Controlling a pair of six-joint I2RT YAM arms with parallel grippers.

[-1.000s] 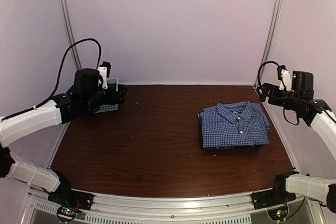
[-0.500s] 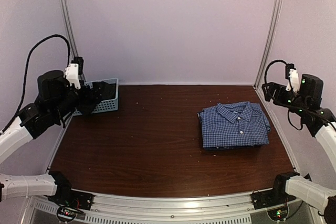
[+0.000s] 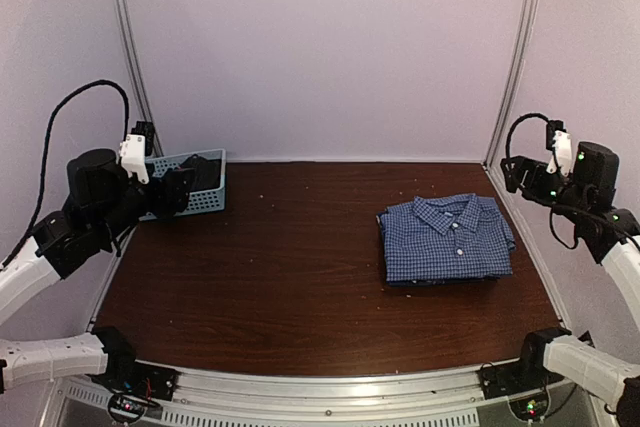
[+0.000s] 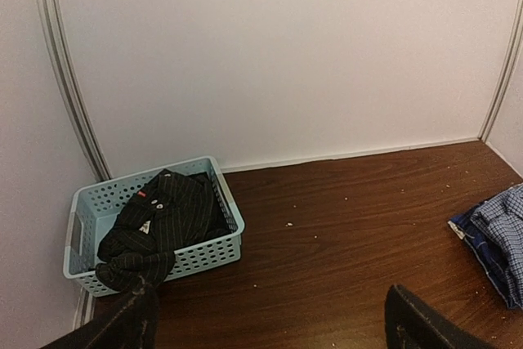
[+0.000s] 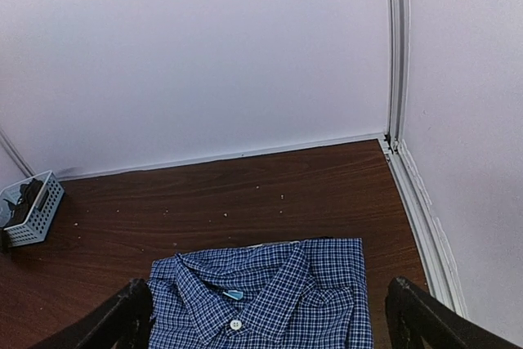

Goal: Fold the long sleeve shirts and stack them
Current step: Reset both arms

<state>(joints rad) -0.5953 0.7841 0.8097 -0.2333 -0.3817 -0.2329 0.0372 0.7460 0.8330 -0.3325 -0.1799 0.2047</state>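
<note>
A folded blue fine-check shirt [image 3: 445, 239] with white buttons lies on the right of the table, a darker edge showing under it. It fills the bottom of the right wrist view [image 5: 270, 292] and shows at the right edge of the left wrist view [image 4: 500, 234]. A crumpled black shirt with thin light lines [image 4: 159, 218] lies in the basket [image 3: 200, 169]. My left gripper [image 3: 178, 189] is open and empty, raised in front of the basket [image 4: 274, 328]. My right gripper [image 3: 512, 175] is open and empty, raised at the right of the blue shirt [image 5: 274, 324].
The light blue lattice basket [image 3: 205, 204] stands in the back left corner against the wall [image 4: 234, 220] and shows small in the right wrist view [image 5: 34, 220]. Metal frame posts [image 3: 520, 57] run up the back corners. Small crumbs dot the dark wood table [image 3: 290, 267].
My left arm has drawn back left from over the basket, its gripper empty. My right arm has pulled slightly right and back. The shirts have not moved.
</note>
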